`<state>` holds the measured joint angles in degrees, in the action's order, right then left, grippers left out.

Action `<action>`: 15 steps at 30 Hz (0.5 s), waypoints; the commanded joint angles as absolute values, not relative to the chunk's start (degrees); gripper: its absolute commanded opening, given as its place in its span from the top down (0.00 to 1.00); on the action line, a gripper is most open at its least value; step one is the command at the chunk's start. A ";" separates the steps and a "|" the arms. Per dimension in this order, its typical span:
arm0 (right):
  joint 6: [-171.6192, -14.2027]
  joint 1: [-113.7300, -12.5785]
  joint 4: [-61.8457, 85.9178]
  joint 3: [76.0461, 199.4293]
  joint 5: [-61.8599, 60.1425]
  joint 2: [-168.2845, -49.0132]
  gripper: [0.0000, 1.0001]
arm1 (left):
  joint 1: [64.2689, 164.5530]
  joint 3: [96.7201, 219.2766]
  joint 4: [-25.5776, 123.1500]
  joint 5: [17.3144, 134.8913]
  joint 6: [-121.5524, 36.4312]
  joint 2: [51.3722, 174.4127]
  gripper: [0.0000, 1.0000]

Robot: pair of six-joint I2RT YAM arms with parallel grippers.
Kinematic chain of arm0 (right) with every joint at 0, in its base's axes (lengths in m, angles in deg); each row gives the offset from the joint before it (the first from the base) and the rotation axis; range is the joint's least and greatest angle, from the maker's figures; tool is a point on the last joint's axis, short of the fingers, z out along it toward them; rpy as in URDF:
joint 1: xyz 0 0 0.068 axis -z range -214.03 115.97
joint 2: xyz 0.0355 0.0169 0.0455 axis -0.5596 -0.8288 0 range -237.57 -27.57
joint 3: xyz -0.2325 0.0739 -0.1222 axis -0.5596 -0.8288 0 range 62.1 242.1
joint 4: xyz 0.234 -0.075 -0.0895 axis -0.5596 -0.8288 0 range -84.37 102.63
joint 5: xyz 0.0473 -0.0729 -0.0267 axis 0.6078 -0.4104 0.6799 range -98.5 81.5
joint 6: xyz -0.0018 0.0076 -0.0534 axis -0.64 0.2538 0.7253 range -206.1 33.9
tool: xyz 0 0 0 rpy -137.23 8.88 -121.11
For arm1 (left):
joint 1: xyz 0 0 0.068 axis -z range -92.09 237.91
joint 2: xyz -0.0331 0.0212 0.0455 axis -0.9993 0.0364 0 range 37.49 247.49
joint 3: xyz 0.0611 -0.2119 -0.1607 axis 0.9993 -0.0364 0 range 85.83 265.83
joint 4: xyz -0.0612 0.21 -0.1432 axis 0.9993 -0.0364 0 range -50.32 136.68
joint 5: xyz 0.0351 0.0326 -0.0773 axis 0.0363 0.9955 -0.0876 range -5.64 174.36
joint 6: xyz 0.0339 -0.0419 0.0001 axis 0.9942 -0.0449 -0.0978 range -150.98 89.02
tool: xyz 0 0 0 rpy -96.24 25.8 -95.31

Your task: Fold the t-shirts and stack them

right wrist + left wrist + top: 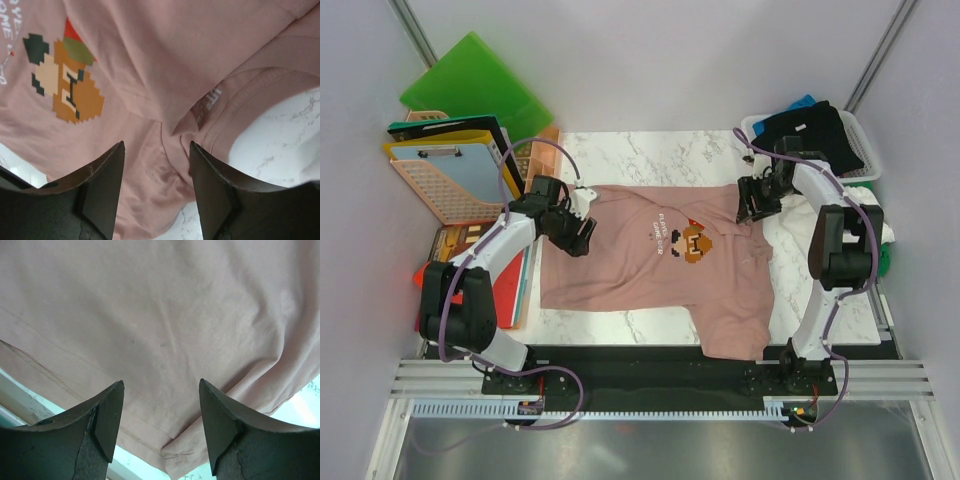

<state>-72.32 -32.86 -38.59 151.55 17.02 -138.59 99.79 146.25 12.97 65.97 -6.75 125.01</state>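
Garment with its far side already folded in: we see the dusty pink soft-cloth t-shirt (650,275) spread print-up across the white marble-patterned table (620,150), neck end toward the right arm and hem toward the left. Its orange-and-green pixel character print (65,85) faces the ceiling, and one sleeve trails toward the near edge.

The left gripper (582,228) hovers low over the hem, toward its near corner, fingers spread, with cloth showing between them but nothing pinched. The right gripper (752,205) sits at the ribbed collar (250,95), where the fabric is bunched into a ridge. Its jaws also stand apart, and we see no grip on the cloth.

A crumpled black t-shirt (815,125) waits in the white plastic basket (865,150) at the far right, well apart from the work.

We judge the task barely begun, with the far side folded in but nothing stacked, and the step in hand to be adjusting the folded-in far side with the right gripper. The next move, as we read it, calls for the right jaws to close on the cloth, then a lift and pull so the fabric lies evenly rather than twisting.
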 commanded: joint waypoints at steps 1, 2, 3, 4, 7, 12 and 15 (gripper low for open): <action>-75.63 -32.88 -35.71 156.75 16.20 -141.90 0.38 | 99.87 145.07 14.52 66.08 -7.60 124.15 0.32; -75.99 -33.23 -35.27 157.02 16.11 -143.22 0.38 | 99.95 144.89 14.51 66.26 -7.52 123.89 0.32; -76.42 -33.41 -34.83 157.20 15.76 -143.67 0.39 | 99.95 144.63 14.51 66.43 -7.34 123.62 0.32; -76.52 -33.67 -34.39 156.94 15.50 -143.85 0.39 | 99.95 144.63 14.51 66.43 -7.34 123.53 0.31; -76.95 -35.24 -32.20 155.62 13.74 -144.02 0.39 | 99.95 144.89 14.60 66.70 -7.07 123.44 0.31; -77.31 -37.01 -30.88 154.22 12.33 -145.43 0.40 | 100.04 145.42 14.60 66.44 -7.16 123.97 0.31; -77.40 -37.89 -30.09 153.08 11.37 -145.78 0.42 | 100.04 145.33 14.60 66.26 -7.43 124.15 0.31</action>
<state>-76.49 -37.10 -32.34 153.96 12.89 -144.97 99.79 144.77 12.99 66.32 -6.75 124.99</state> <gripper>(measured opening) 0.585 0.688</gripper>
